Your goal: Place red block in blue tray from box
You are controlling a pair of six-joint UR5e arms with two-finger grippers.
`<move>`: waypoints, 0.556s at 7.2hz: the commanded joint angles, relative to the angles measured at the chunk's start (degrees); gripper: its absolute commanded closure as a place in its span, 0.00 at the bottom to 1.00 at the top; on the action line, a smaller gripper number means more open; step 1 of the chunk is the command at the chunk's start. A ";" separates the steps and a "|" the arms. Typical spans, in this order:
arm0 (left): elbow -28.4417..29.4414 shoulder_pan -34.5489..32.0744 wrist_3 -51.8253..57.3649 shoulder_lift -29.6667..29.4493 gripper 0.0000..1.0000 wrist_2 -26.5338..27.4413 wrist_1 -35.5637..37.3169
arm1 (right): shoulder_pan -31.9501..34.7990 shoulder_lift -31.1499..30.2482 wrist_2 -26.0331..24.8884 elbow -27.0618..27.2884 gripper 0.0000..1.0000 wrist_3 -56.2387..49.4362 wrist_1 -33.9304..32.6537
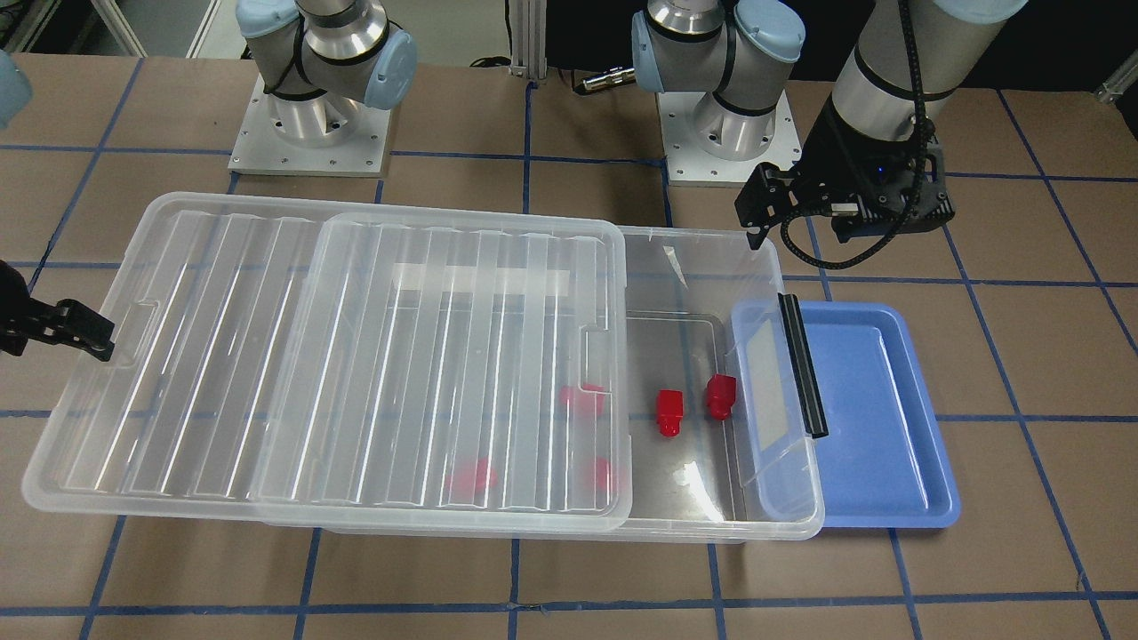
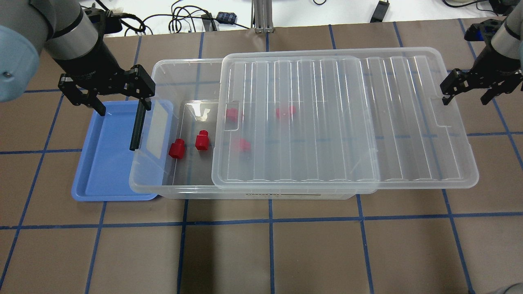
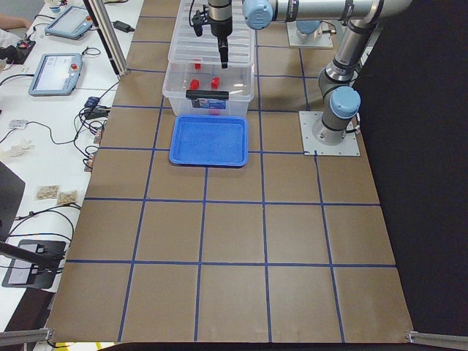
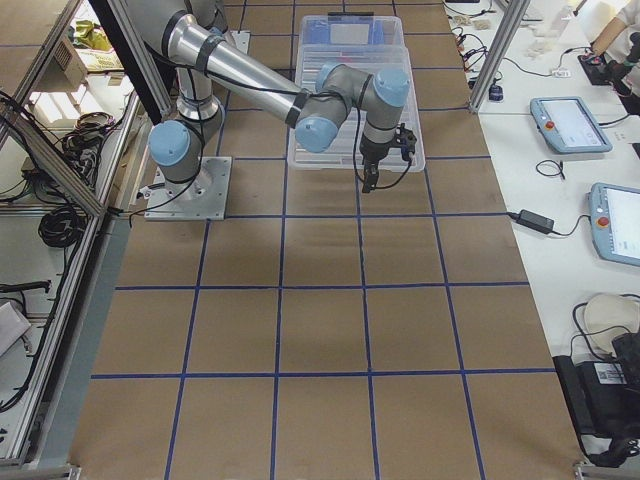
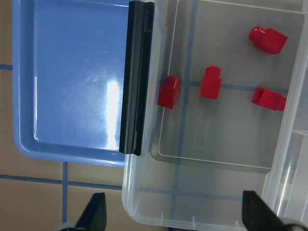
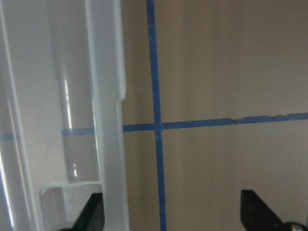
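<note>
The clear box (image 2: 184, 191) lies across the table with its ribbed lid (image 2: 327, 122) slid toward my right, so its left end is uncovered. Two red blocks (image 2: 177, 148) (image 2: 202, 140) lie on the uncovered floor; three more show blurred under the lid. The blue tray (image 2: 106, 163) is empty and sits at the box's left end, partly under the black handle (image 2: 138, 126). My left gripper (image 2: 122, 107) is open and empty, above the tray's far edge and the box's corner. In the left wrist view the blocks (image 5: 168, 92) lie beyond the open fingers. My right gripper (image 2: 468, 96) is open and empty at the lid's right end.
Brown table with blue tape lines. The lid overhangs the box on my right side (image 1: 89, 427). The arm bases (image 1: 311, 133) stand behind the box. Cables and an aluminium post (image 2: 259, 16) lie along the table's far edge.
</note>
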 commanded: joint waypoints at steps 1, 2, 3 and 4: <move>0.03 0.00 0.00 -0.04 0.00 -0.03 0.06 | -3.28 0.02 0.03 0.00 0.00 -2.79 0.16; -0.06 0.00 0.00 -0.04 0.00 -0.03 0.06 | -3.28 -0.06 -0.06 0.00 0.00 -2.79 0.16; 0.03 0.00 0.00 -0.04 0.00 -0.03 0.06 | -3.28 -0.06 -0.06 0.00 0.00 -2.79 0.16; 0.03 0.00 0.00 -0.13 0.00 -0.03 0.06 | -3.28 -0.24 -0.14 0.00 0.00 -2.79 0.25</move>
